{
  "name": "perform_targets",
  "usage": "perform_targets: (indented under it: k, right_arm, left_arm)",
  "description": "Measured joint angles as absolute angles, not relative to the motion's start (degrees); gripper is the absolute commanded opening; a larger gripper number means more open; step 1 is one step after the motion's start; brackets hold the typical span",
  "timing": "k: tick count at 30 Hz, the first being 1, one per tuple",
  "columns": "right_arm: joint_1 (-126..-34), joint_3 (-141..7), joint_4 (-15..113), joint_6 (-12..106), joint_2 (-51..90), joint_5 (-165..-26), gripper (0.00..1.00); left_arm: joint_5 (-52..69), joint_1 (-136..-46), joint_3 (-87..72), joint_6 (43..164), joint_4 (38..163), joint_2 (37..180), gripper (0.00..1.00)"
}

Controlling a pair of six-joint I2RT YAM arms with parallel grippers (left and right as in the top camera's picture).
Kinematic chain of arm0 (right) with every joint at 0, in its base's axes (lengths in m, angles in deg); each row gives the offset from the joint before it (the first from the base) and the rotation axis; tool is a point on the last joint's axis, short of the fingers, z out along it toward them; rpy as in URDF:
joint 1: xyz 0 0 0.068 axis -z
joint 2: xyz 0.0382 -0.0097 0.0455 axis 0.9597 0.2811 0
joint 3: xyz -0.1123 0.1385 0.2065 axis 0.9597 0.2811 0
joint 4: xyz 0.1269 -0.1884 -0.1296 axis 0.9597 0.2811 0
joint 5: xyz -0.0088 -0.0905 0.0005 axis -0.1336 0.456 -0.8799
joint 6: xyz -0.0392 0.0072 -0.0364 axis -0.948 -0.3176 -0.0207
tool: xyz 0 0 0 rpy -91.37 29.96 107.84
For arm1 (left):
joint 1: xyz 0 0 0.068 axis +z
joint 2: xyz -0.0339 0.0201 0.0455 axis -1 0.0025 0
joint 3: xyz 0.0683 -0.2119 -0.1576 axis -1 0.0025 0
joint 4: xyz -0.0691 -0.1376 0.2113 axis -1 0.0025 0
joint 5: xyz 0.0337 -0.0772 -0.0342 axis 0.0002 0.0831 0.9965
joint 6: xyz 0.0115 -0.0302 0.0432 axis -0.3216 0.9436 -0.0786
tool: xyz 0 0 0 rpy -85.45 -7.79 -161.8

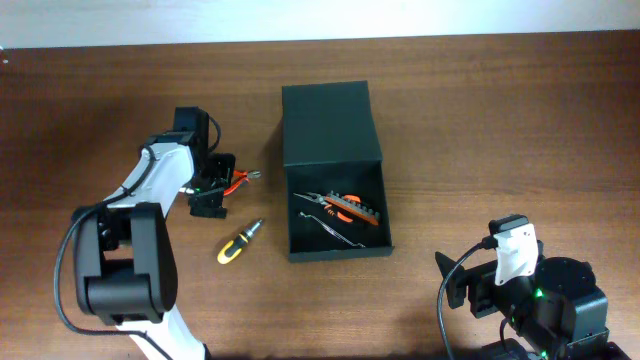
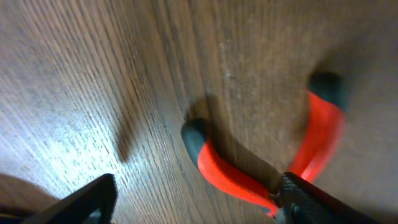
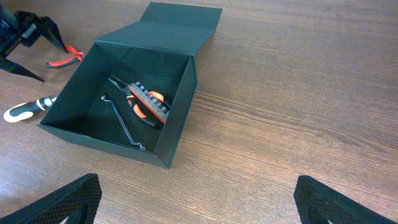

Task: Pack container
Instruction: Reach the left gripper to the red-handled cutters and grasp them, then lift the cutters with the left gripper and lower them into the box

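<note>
The container (image 1: 337, 254) is a dark green-black box standing open mid-table, with its flap lid (image 1: 328, 122) laid flat behind it. It also shows in the right wrist view (image 3: 177, 121). Inside lie orange-handled pliers (image 3: 147, 103) and a thin bent metal key (image 3: 122, 119). My left gripper (image 1: 213, 187) is open and low over red-handled pliers (image 1: 241, 180) left of the box. In the left wrist view (image 2: 193, 208) one red handle (image 2: 230, 177) lies between the fingers, against the right finger. My right gripper (image 3: 199, 205) is open and empty, near the front right.
A yellow and black screwdriver (image 1: 240, 241) lies on the wooden table left of the box's front corner; it also shows in the right wrist view (image 3: 25, 109). The right arm's base (image 1: 545, 305) sits at the front right edge.
</note>
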State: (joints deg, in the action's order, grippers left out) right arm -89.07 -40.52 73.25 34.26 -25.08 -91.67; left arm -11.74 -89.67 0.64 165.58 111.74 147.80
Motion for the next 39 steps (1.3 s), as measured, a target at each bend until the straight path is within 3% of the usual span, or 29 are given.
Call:
perform_targets:
  k: [8, 11, 15, 18, 23, 39]
  right_arm:
    - [-89.1, -40.5, 73.2, 34.3, -25.1, -91.7, 0.99]
    - [-89.1, -40.5, 73.2, 34.3, -25.1, -91.7, 0.99]
    - [-89.1, -40.5, 73.2, 34.3, -25.1, -91.7, 0.99]
    - [-89.1, -40.5, 73.2, 34.3, -25.1, -91.7, 0.99]
    - [-89.1, -40.5, 73.2, 34.2, -25.1, -91.7, 0.99]
    - [-89.1, -40.5, 73.2, 34.3, -25.1, -91.7, 0.99]
  left_arm:
    - [-10.5, -89.7, 0.4, 167.3, 111.7, 149.4, 0.70]
    - [-10.2, -89.7, 0.4, 167.9, 111.7, 149.5, 0.54]
    - [-10.0, -89.7, 0.4, 168.4, 111.5, 149.5, 0.21]
    - [-9.9, -89.7, 0.4, 168.5, 111.5, 149.6, 0.08]
    - [-9.8, -89.7, 0.3, 168.4, 111.5, 149.6, 0.02]
    - [-9.6, -89.7, 0.3, 168.4, 111.5, 144.6, 0.02]
